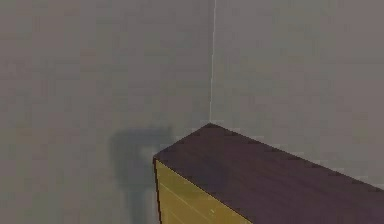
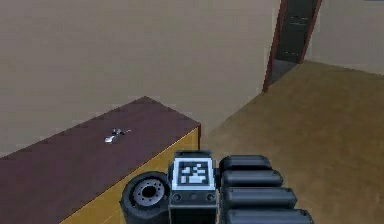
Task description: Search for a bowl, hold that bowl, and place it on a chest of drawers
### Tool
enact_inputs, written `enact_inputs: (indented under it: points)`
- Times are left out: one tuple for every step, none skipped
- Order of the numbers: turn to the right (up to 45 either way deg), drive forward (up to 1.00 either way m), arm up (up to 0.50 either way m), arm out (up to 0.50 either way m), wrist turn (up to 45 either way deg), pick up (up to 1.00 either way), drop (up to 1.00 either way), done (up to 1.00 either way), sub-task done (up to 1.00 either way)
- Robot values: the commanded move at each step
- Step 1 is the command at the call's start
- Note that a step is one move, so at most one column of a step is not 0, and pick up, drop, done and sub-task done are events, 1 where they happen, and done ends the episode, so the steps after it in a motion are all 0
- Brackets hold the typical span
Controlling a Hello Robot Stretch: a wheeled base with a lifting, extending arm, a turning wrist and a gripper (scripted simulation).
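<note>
Arm side view: chest near pincer

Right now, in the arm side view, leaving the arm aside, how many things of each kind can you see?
dark-topped cabinet: 1
small pale thing on its top: 1
doorway: 1
Total: 3
</note>
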Motion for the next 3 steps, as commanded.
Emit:
enact_inputs:
  points:
    - [45.0, 0.0, 0.0, 0.0, 0.0, 0.0, 0.0, 0.0, 0.0]
    - [12.0, 0.0, 0.0, 0.0, 0.0, 0.0, 0.0, 0.0, 0.0]
    - [0.0, 0.15, 0.0, 0.0, 0.0, 0.0, 0.0, 0.0, 0.0]
